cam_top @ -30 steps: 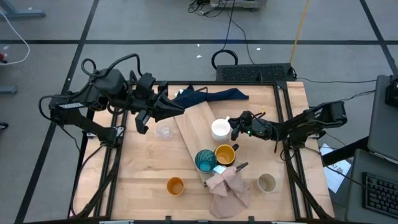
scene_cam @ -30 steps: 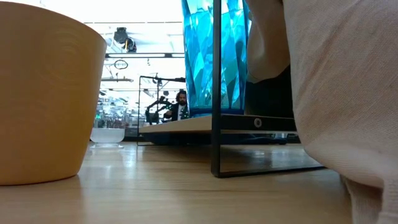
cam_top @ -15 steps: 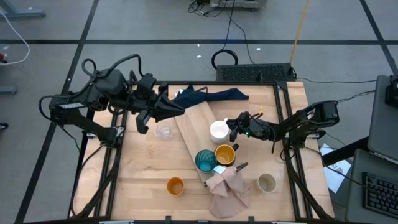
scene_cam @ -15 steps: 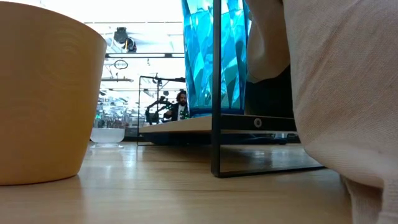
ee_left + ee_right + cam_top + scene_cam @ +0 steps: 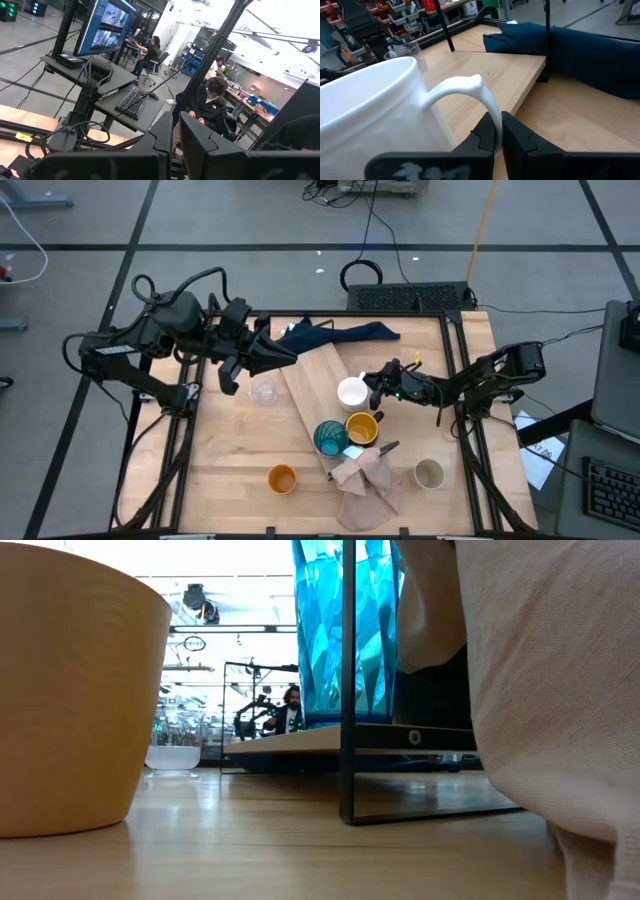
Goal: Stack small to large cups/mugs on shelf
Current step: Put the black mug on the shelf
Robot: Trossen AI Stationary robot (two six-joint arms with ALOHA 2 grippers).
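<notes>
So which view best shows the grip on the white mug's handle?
Right wrist view: the right gripper is shut on the white mug at its handle. High view shows only gripper beside mug; the low and left wrist views miss it.

No text, label, brand, number or sign can be read in any view; the monitor (image 5: 107, 27) shows only blurred pictures.

Grey floor (image 5: 250, 220), desk (image 5: 107, 82) with monitor (image 5: 107, 25)

Three cups (image 5: 345, 418) sit on the shelf (image 5: 312, 380), seemingly well apart from a glass (image 5: 264, 391).
</notes>
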